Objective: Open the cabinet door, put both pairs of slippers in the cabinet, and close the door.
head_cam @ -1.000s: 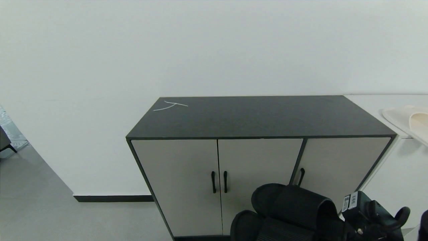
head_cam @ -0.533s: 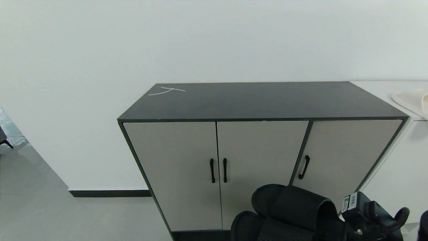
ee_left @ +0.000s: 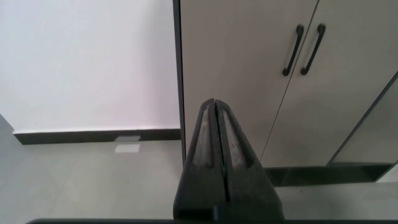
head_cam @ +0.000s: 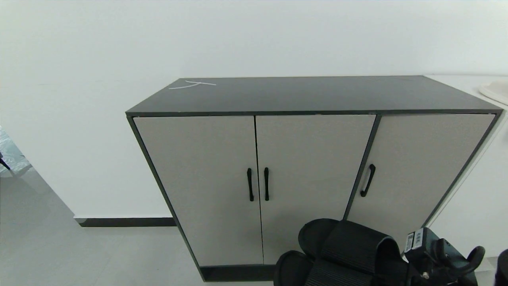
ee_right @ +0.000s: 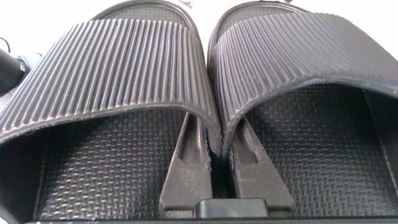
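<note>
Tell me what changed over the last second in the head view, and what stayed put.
The whole head view shifted, so the camera moved: the cabinet now sits higher in the picture with more of its front showing. Nothing was grasped or released. The right gripper stays shut on the black slippers, held low before the cabinet, and all three doors remain closed.

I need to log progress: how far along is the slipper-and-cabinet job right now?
Done: nothing visible; all three cabinet doors are shut. In hand: right gripper pinches the black slippers; left gripper is shut, empty. Left: open a door, stow them and the pale slippers, close.
</note>
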You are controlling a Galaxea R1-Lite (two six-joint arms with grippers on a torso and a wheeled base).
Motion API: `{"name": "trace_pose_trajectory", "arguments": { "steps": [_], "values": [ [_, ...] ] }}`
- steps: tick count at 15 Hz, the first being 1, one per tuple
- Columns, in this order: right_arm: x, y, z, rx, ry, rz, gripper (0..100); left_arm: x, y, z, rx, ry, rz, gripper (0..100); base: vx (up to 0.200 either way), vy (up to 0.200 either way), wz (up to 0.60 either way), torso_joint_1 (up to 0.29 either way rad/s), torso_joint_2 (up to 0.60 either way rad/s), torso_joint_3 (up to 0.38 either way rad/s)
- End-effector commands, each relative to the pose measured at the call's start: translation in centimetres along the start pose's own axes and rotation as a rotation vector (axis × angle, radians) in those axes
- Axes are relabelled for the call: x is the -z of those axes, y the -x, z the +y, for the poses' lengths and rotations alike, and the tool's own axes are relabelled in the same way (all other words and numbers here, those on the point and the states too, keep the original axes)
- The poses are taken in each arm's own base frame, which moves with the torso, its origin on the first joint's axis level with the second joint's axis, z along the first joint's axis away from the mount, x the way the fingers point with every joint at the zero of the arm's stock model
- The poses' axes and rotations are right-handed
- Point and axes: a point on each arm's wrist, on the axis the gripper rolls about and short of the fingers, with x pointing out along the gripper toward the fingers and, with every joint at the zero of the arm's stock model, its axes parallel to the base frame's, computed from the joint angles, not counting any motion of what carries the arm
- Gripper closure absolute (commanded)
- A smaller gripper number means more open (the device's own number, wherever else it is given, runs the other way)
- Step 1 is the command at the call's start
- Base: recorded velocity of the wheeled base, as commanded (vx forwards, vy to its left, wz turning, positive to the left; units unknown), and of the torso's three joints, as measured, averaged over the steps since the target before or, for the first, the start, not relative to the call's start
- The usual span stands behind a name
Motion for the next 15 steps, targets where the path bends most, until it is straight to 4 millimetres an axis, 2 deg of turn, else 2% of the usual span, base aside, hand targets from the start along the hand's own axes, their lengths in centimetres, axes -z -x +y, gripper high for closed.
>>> {"name": "trace_pose_trajectory", "arguments": {
  "steps": [1, 11, 15],
  "values": [
    [0.01, -0.03, 0.00, 0.001, -0.001, 0.001, 100, 0.00, -0.01, 0.00, 0.000, 0.000, 0.002, 100, 0.000, 0.000, 0.00, -0.188, 0.48, 0.281],
    [0.19, 0.07, -0.02, 0.001, 0.002, 0.007, 100, 0.00, -0.01, 0.00, 0.000, 0.000, 0.002, 100, 0.000, 0.000, 0.00, -0.155, 0.46, 0.305],
    [0.31, 0.12, -0.04, 0.002, 0.002, 0.012, 100, 0.00, -0.01, 0.00, 0.000, 0.000, 0.002, 100, 0.000, 0.000, 0.00, -0.034, 0.15, 0.100]
  ]
}}
